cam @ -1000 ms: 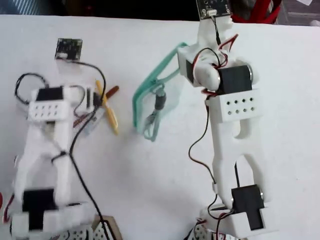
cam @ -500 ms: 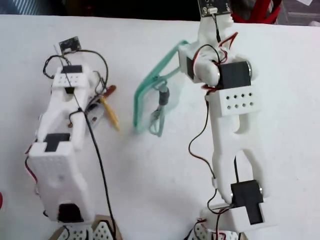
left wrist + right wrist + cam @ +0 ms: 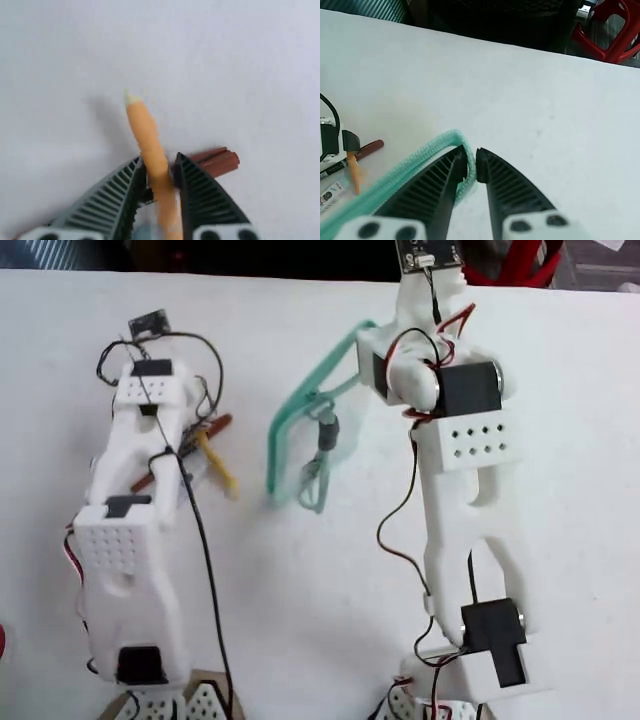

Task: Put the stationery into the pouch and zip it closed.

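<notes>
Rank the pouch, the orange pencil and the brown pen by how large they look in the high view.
1. pouch: clearly the largest.
2-3. brown pen and orange pencil: both are thin and partly hidden under the left arm, so ranking them is unsure.

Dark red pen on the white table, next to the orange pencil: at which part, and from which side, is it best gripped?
Probably from above, jaws across its thin round barrel, since the dark red pen lies flat on the white table. Take the bare end poking out beside the left gripper, which is shut on the orange pencil crossing it.
</notes>
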Robot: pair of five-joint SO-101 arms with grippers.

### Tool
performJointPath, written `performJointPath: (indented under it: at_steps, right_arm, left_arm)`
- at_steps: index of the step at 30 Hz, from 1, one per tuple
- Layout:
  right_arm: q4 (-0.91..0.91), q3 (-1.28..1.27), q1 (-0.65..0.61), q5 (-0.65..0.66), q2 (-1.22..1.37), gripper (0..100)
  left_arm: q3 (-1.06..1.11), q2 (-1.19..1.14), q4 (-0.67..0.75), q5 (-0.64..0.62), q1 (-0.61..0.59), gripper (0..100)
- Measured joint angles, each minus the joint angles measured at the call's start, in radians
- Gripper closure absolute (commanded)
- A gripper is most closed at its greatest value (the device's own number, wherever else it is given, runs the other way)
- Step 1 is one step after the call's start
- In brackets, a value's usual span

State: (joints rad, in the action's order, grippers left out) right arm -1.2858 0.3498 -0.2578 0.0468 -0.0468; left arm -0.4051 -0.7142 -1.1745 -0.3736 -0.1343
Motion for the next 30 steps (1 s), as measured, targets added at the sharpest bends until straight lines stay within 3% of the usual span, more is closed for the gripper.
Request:
performJointPath:
  at_steps: [10,19,30]
  right_arm:
    - [0.000,-0.029,0.000,-0.002,0.000,98.1]
    - [0.000,-0.041,0.000,-0.002,0.000,98.1]
    - [0.000,-0.043,0.000,-0.002,0.000,98.1]
  left_arm:
    - [-0.199,0.017,-0.262,0.002,0.017,98]
    - [-0.575,0.249,-0.566,0.041,0.135,98]
    - [-1.030,0.488,-0.525,0.084,0.273,98]
